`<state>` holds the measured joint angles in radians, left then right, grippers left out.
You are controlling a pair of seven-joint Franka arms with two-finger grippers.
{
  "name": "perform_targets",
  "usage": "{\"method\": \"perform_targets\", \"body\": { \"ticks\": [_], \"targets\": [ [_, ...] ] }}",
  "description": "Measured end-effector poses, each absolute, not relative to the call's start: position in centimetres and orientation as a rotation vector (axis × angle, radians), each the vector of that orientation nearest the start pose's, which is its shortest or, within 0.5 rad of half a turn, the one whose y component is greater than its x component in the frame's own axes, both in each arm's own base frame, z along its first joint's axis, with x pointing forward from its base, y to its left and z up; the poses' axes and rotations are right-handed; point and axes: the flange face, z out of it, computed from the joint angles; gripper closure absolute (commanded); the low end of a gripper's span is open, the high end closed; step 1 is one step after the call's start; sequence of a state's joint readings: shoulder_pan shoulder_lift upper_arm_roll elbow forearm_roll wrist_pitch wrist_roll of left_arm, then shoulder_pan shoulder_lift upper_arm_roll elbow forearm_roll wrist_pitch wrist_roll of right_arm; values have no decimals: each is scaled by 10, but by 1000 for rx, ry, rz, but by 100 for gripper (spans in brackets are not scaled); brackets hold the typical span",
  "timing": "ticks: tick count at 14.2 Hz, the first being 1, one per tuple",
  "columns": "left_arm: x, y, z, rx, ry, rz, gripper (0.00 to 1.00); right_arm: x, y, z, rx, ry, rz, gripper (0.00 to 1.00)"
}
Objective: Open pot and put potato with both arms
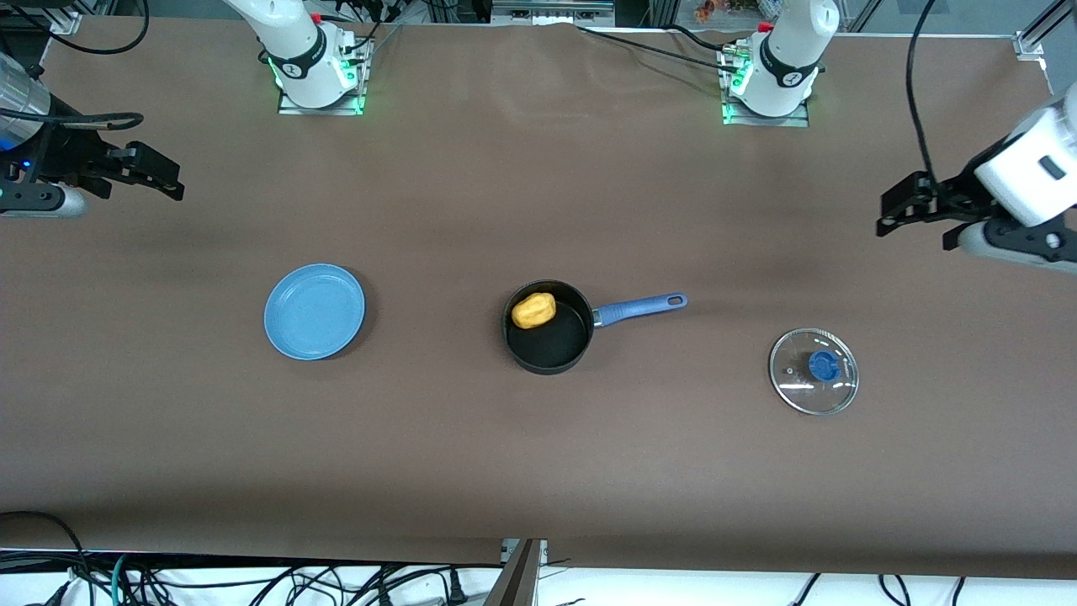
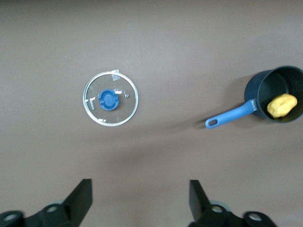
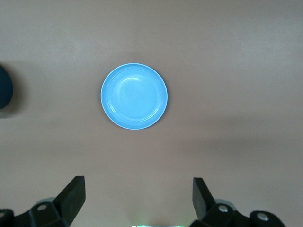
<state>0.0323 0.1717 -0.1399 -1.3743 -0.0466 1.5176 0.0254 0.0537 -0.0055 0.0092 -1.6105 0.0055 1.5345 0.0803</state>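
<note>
Left black two-finger gripper [image 1: 890, 210] raised at 3 o'clock table end, fingers wide apart, empty. Right black two-finger gripper [image 1: 168, 179] raised at 9 o'clock end, likewise spread, empty.

Pot [image 1: 549, 335] sits mid-table w/ top uncovered, nothing over it, potato [image 1: 533, 310] inside against the wall, handle [image 1: 639, 308] sticking out toward the left arm's end. Plate [image 1: 315, 311] lies toward the right arm's end and lid [image 1: 814, 371] toward the left arm's end, both well apart from pot w/ bare table [image 1: 538, 471] between. Left gripper [image 1: 913, 210] and right gripper [image 1: 151, 175] hang w/ jaws apart over the table's ends, clear of all three.
</note>
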Motion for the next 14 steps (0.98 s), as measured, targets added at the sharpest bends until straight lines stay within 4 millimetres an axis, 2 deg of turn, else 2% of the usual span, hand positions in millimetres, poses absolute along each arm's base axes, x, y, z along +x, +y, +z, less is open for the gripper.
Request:
{"method": "perform_targets", "body": {
  "ticks": [3,5,10,14],
  "targets": [
    [606,-41,600,-3207,150,14,0,546,35,606,-3139,27,112,0],
    [608,-28,600,-3209,115,-6,0,546,35,606,-3139,27,112,0],
    [608,-19,606,-3204,92,-45,0,546,35,606,-3139,27,113,0],
    [610,-7,608,-3134,79,-72,0,546,35,606,-3139,27,113,0]
  ]
}}
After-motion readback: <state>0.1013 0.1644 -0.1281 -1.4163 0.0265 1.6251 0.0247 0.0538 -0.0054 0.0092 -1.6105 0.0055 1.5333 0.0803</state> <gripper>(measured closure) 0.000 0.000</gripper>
